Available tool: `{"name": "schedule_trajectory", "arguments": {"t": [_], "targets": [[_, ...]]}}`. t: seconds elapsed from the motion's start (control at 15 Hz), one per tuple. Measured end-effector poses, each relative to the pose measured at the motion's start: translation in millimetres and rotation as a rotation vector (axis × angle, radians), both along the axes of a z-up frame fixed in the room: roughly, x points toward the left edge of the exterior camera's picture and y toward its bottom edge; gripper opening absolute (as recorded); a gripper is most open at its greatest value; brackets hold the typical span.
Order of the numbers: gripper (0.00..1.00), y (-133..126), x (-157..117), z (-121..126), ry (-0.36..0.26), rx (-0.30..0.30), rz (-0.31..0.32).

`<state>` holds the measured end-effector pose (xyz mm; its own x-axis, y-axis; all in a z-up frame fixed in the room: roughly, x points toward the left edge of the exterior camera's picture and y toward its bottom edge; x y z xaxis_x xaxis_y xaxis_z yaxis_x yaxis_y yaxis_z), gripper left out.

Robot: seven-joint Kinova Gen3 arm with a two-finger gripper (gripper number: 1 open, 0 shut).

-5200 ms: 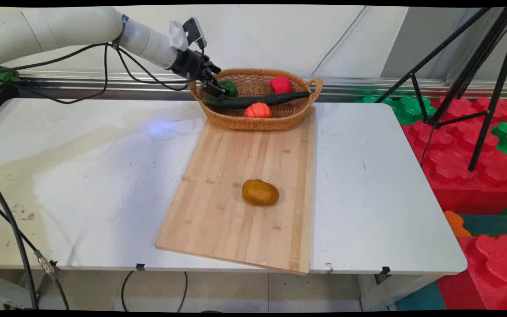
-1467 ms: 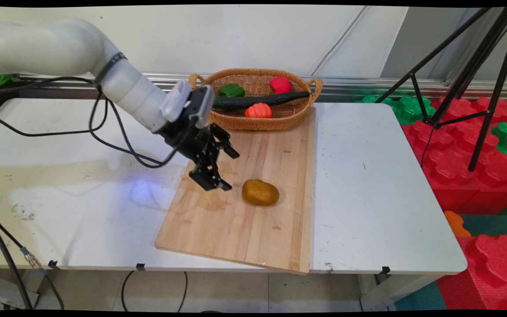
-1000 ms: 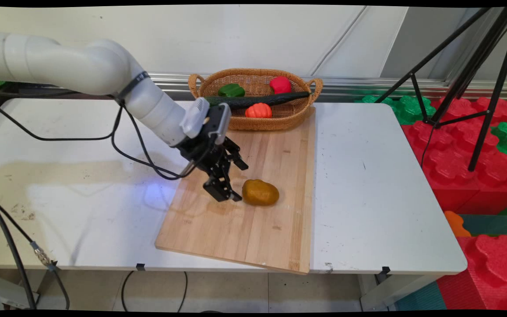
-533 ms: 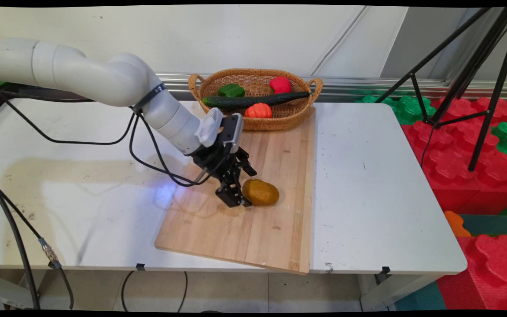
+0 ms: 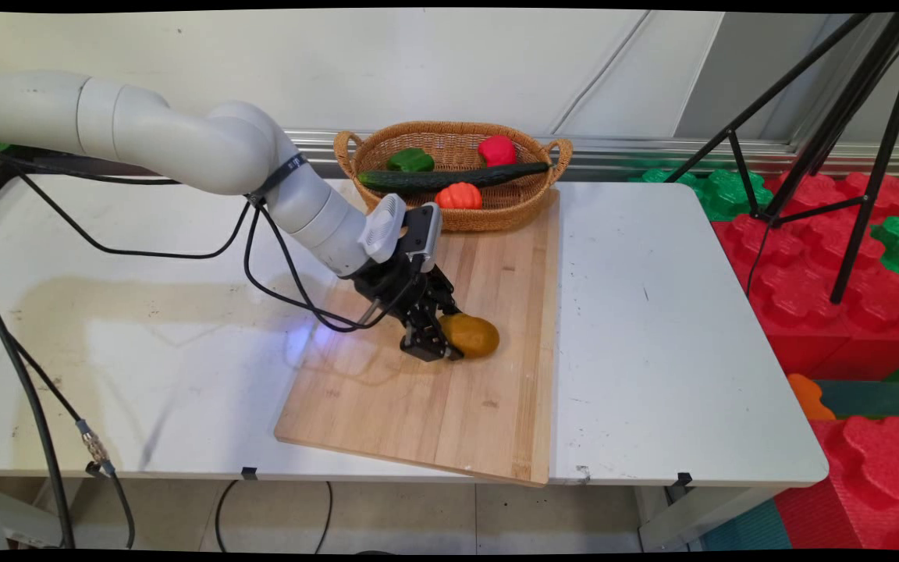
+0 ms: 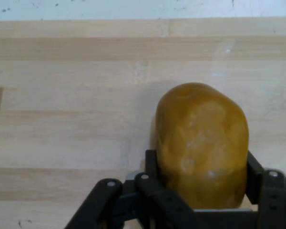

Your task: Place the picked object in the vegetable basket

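Note:
A yellow-brown potato (image 5: 474, 334) lies on the wooden cutting board (image 5: 418, 406) in the middle of the white table. My gripper (image 5: 445, 339) reaches it from the left and is shut on the potato, one finger on each side. In the hand view the potato (image 6: 202, 138) fills the space between the two fingers (image 6: 150, 160), both pressed against its sides, and rests on the board (image 6: 66, 95).
At the board's far end stands a wicker basket (image 5: 457, 221) holding a cucumber (image 5: 449, 178), a green pepper (image 5: 409, 160), a red pepper (image 5: 497, 150) and a small orange pumpkin (image 5: 458, 195). A black tripod (image 5: 824, 133) and red and green foam blocks (image 5: 832, 257) stand off the table's right side.
The arm came from the basket down across the board to the potato. The fingers, open half a second ago, have closed on it, and the potato has shifted slightly right.

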<state>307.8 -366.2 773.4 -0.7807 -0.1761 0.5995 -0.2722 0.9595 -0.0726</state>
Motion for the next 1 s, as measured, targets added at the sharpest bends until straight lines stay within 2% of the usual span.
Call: {"name": "schedule_trajectory", "arguments": {"t": [0.47,0.8,1.0], "targets": [[0.00,2.5,4.8,9.7,0.025,-0.006,0.003],[0.00,11.6,24.6,33.1,0.057,-0.016,0.027],[0.00,19.6,48.1,56.6,0.093,-0.018,0.071]]}}
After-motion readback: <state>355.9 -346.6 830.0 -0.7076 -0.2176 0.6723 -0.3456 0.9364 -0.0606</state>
